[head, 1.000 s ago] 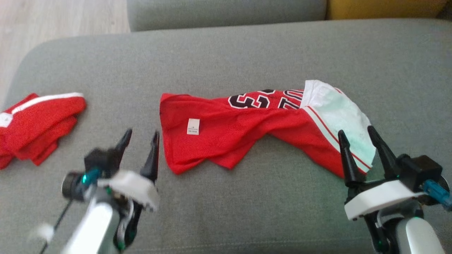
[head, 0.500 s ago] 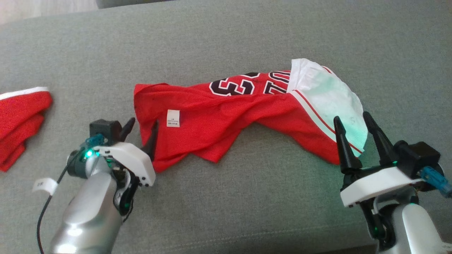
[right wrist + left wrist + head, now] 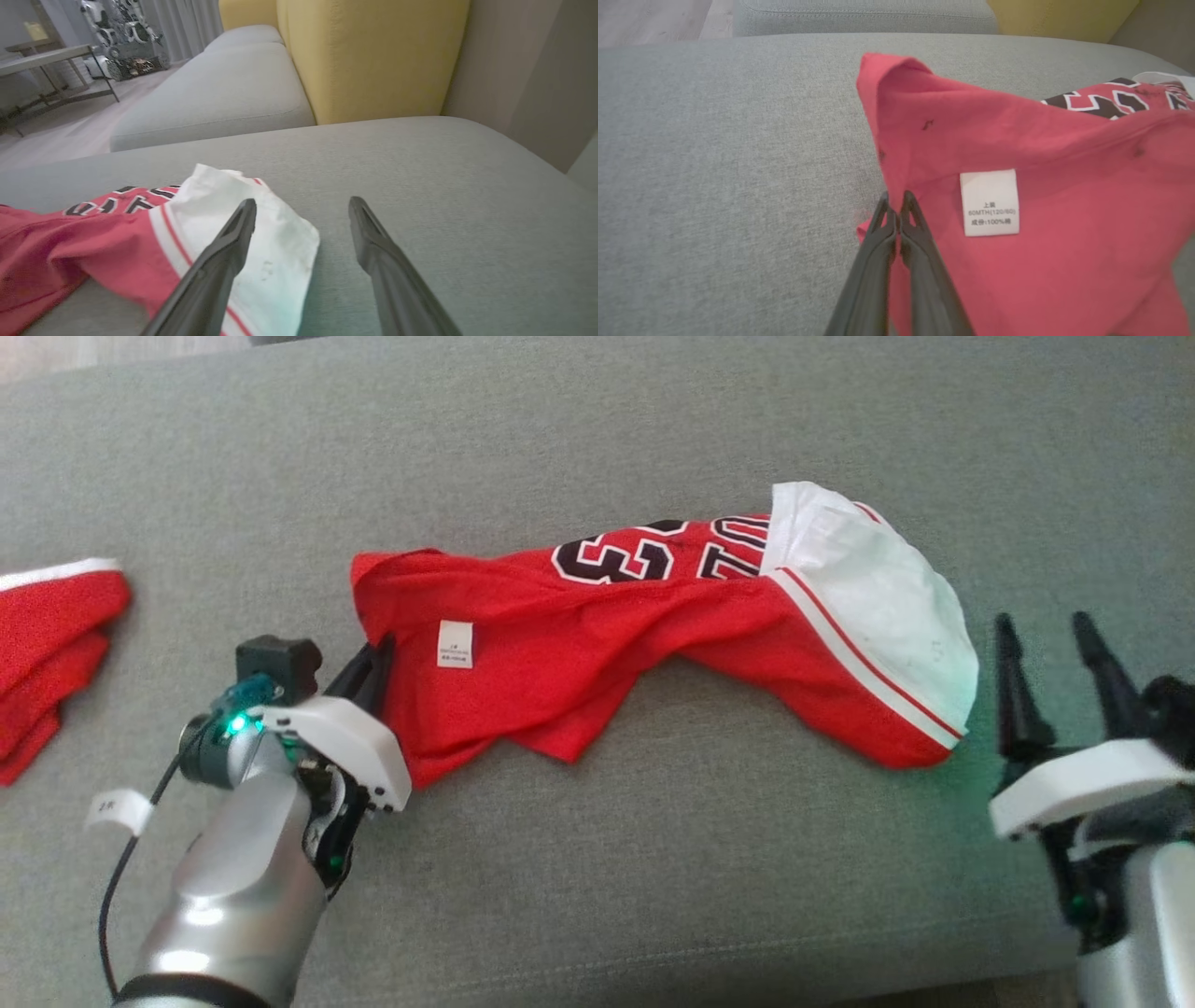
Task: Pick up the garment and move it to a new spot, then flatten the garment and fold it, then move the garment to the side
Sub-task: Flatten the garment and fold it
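The red garment point(image 3: 597, 644) lies crumpled across the middle of the grey sofa cushion point(image 3: 653, 859), running in the head view from about 9 o'clock to 3 o'clock. Its white-trimmed end point(image 3: 878, 597) is toward 3 o'clock, and a small white label point(image 3: 455, 645) faces up near the other end. Black numerals with white outlines show along its far edge, at about 12 o'clock.

The left hand point(image 3: 373, 658) sits at about 8 o'clock in that view. Its 2 dark fingers are pressed together on the garment's near left edge, and the left wrist view shows red cloth pinched between the tips, just beside the label. The right hand point(image 3: 1055, 653), at about 4 o'clock, stands wide open just beside the white end and holds nothing.

As a judgement, the task is at its very start. The first grasp looks made, but the garment rests on the cushion, wrinkled and bunched, and nothing is lifted yet. Lifting, carrying it to a new spot, flattening, folding and setting it aside are all left. A second red cloth point(image 3: 47, 635) lies at the 9 o'clock edge, well apart from the garment.
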Tool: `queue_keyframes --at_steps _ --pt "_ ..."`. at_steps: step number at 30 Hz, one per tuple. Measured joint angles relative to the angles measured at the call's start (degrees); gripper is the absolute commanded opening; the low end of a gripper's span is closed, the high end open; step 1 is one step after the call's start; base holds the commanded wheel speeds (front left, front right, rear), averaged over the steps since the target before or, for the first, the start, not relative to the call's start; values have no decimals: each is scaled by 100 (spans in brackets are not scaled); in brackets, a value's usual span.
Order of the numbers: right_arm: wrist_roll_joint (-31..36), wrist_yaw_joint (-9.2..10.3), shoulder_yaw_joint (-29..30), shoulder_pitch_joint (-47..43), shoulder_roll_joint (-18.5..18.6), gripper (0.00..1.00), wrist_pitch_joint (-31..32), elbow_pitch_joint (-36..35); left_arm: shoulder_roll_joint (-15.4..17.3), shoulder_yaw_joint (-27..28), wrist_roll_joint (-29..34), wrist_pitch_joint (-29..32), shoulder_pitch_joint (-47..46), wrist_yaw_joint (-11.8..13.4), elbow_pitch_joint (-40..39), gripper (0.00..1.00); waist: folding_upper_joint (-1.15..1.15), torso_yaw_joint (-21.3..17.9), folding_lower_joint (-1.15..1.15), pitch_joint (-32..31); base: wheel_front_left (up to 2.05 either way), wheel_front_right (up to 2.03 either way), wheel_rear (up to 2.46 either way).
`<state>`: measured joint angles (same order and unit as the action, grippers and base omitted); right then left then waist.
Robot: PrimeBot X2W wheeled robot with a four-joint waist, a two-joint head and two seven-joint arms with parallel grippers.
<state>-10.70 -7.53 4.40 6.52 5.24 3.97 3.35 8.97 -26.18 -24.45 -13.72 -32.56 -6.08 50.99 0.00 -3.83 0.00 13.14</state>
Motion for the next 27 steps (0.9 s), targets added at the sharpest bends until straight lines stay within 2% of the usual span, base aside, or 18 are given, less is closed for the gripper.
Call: queue_keyframes --at_steps 5,11,17,22,27 --pt "68 0 216 474 346 100 255 625 -30 -49 3 -49 -196 -4 -52 0 0 128 0 82 0 0 0" --pt "59 0 -115 1283 638 100 617 1730 -111 -77 75 -51 -327 -3 -142 0 0 280 1 217 0 0 0" --pt "-9 0 -276 1628 805 100 1009 2700 -186 -82 152 -51 -328 -3 -363 0 0 399 0 320 0 0 0" --pt "-252 0 -565 1924 856 100 1229 3072 -181 -64 219 -51 -328 1 -533 0 0 421 0 389 0 0 0" --pt "-417 0 -776 2115 975 100 1171 3201 -179 -23 220 -52 -323 2 -657 0 0 430 0 442 0 0 0"
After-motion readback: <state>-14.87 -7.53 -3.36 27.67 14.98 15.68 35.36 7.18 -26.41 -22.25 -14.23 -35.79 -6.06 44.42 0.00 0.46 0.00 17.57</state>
